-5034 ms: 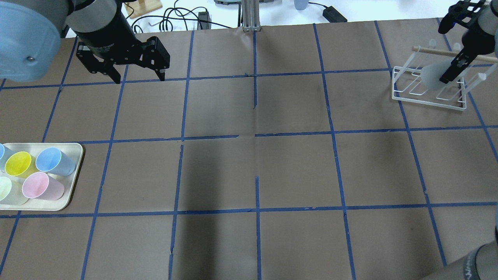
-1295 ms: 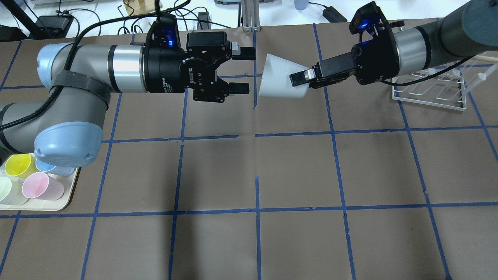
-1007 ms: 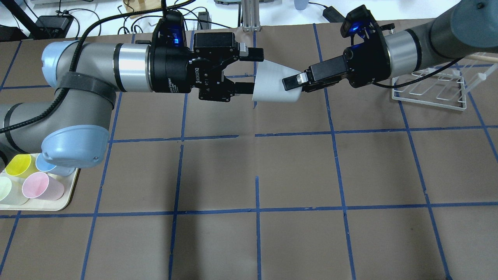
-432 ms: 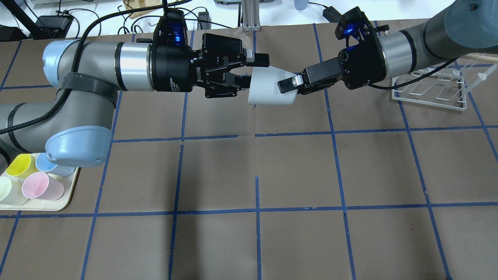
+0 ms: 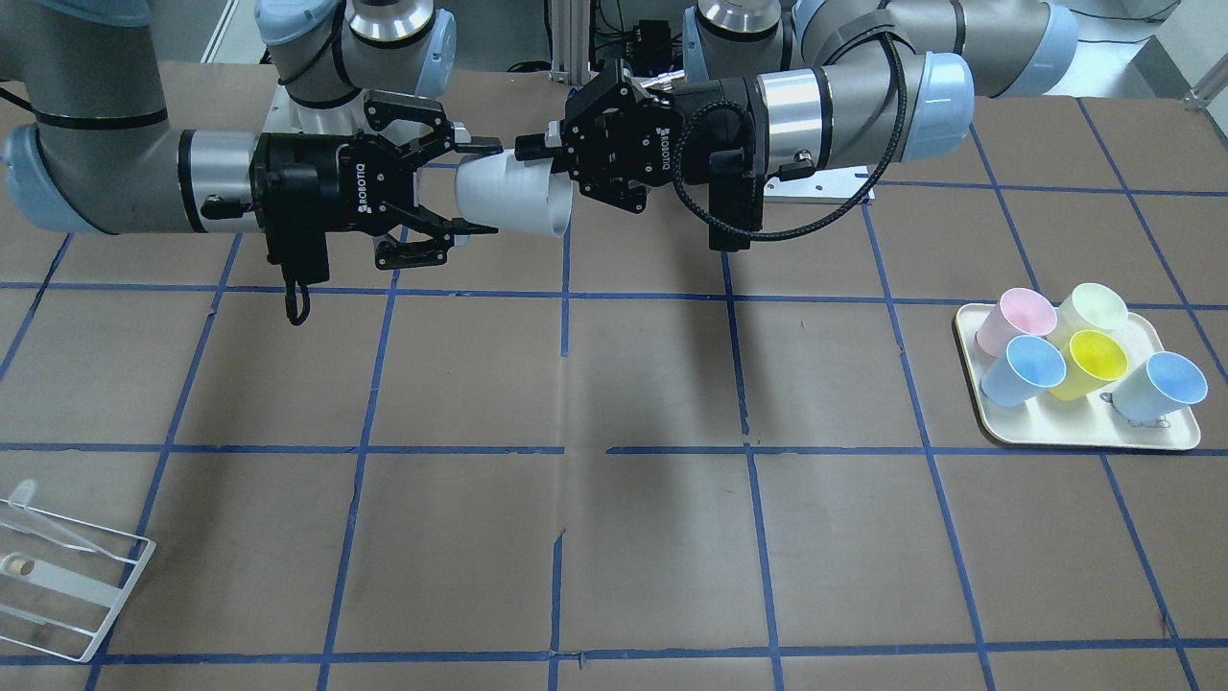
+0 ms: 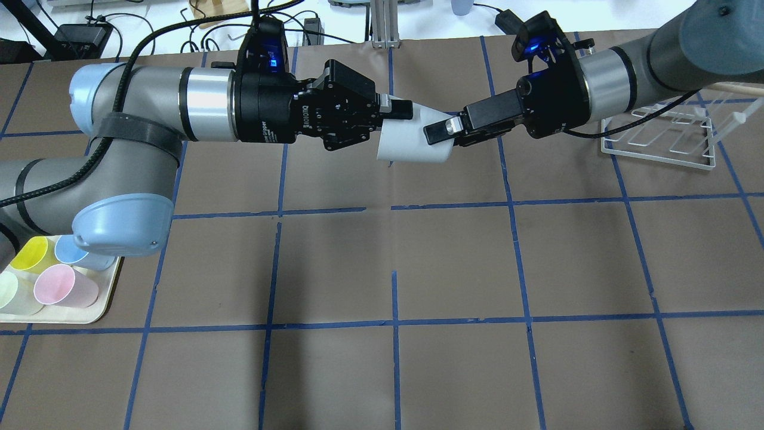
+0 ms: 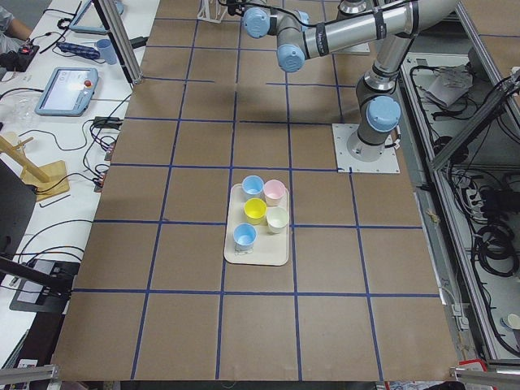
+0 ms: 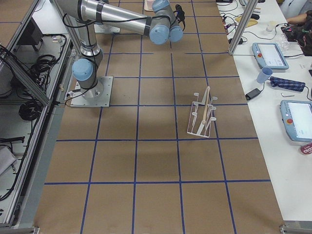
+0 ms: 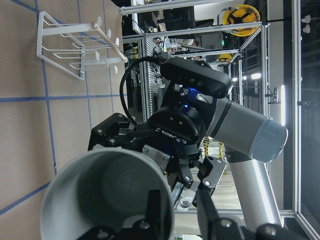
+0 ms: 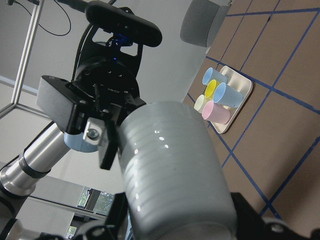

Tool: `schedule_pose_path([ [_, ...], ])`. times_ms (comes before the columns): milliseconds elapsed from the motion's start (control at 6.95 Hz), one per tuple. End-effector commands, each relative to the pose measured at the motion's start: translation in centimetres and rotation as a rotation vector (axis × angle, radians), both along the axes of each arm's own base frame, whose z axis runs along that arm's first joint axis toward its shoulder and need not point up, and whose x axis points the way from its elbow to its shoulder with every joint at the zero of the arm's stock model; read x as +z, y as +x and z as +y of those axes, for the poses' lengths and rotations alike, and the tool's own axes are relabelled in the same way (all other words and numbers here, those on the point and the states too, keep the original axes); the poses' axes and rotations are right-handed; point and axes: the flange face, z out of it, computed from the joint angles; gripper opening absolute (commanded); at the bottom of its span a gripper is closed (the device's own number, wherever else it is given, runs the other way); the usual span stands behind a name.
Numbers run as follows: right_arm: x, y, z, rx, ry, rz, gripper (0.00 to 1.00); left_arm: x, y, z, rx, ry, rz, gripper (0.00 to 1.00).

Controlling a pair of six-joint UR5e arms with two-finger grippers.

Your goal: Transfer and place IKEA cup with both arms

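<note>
The pale-grey IKEA cup (image 6: 412, 146) hangs on its side in the air over the far middle of the table, also seen in the front view (image 5: 513, 197). My right gripper (image 6: 440, 130) (image 5: 477, 189) is shut on its base end. My left gripper (image 6: 391, 119) (image 5: 549, 158) is closing on its rim, with one finger inside the mouth and one outside, as the left wrist view shows (image 9: 177, 202). The cup's open mouth (image 9: 100, 190) faces the left wrist camera. Its ribbed outer wall (image 10: 170, 165) fills the right wrist view.
A cream tray (image 6: 102, 304) (image 5: 1084, 440) with several coloured cups sits at the table's left edge, partly under my left elbow. A white wire rack (image 6: 656, 146) (image 5: 58, 595) with a wooden dowel stands at the far right. Blue tape lines grid the brown table.
Both arms swung to the middle, the right carrying the cup from the rack. In the last second my left gripper slid over the cup's rim and its fingers began to close on it.
</note>
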Motion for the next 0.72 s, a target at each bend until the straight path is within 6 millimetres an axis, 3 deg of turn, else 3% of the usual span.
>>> schedule_pose_path([
  [0,0.11,0.03,0.06,-0.002,0.005,0.001,0.12,0.04,0.16,-0.15,0.004,0.0,-0.003,0.0],
  [144,0.44,0.11,-0.05,-0.029,0.02,-0.007,0.62,0.24,0.17,-0.16,0.006,0.004,-0.004,0.0],
  [288,0.65,0.17,-0.27,-0.063,0.075,-0.01,1.0,0.52,0.17,-0.05,0.007,0.007,-0.004,0.0],
  [575,0.91,0.1,-0.63,-0.063,0.086,-0.004,1.0,0.98,0.25,0.14,0.012,0.008,-0.008,0.0],
])
